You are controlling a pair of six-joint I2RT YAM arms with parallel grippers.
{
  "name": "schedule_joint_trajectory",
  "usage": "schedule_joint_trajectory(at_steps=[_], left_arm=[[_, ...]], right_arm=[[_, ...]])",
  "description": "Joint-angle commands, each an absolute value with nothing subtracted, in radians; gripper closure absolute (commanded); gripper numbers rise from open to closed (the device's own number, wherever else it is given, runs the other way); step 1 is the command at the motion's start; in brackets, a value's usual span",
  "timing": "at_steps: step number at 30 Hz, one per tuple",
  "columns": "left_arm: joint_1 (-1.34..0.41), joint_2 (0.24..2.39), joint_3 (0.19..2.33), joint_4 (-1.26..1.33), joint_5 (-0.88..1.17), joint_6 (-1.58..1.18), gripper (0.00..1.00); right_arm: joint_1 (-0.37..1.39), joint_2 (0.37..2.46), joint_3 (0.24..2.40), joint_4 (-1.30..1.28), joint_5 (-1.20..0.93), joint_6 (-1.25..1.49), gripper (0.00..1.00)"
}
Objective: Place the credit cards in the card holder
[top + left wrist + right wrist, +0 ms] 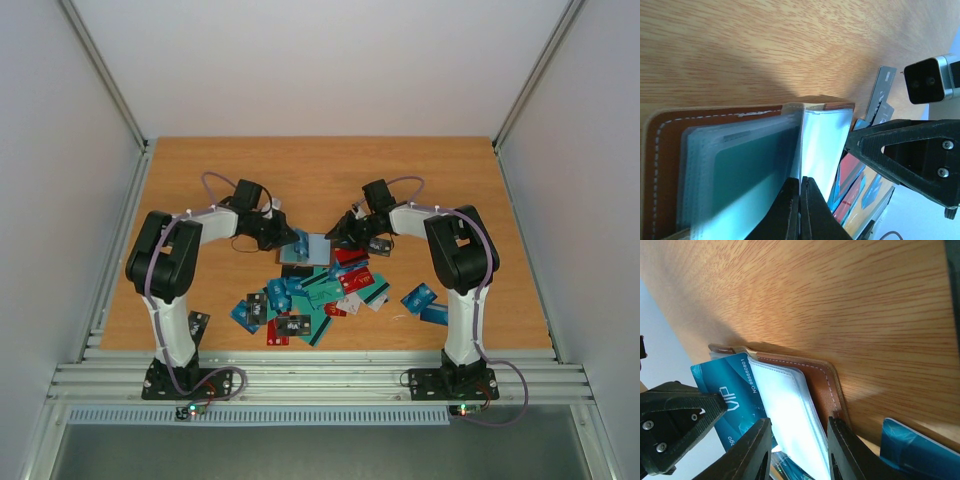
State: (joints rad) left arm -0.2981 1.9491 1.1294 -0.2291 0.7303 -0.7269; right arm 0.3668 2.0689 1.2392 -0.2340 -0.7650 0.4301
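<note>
Your left pincer [800,181] is pressed together on a blue VIP card over the card holder [660,150], at 12 o'clock from the loose credit cards [318,300]. Your right pincer [800,422] straddles the holder half-spread, grip unclear; the VIP card [725,390] sits at its 10 o'clock.

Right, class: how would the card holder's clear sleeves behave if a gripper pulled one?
Probably floppy: the clear sleeves fan and curve away from the brown cover. Likely slippery too, being thin glossy plastic, so a gripper's pinch might slide off. The stitched cover looks stiffer and should keep shape.
</note>
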Motion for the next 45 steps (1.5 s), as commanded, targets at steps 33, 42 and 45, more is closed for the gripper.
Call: schedule_joint_trajectory(at_steps=[33,42,45], left_arm=[[-0.321,1.997,1.170,-0.367,0.865,-0.555,1.00],[-0.319,1.967,1.153,-0.401,0.838,-0.519,1.00],[-0.319,1.967,1.154,-0.396,0.834,-0.526,1.00]], right_arm=[[0.382,2.119,1.189,-0.236,-0.753,0.429,0.68],[0.383,2.127,1.188,-0.228,-0.752,0.437,0.68],[0.384,2.129,1.189,-0.225,-0.753,0.437,0.68]])
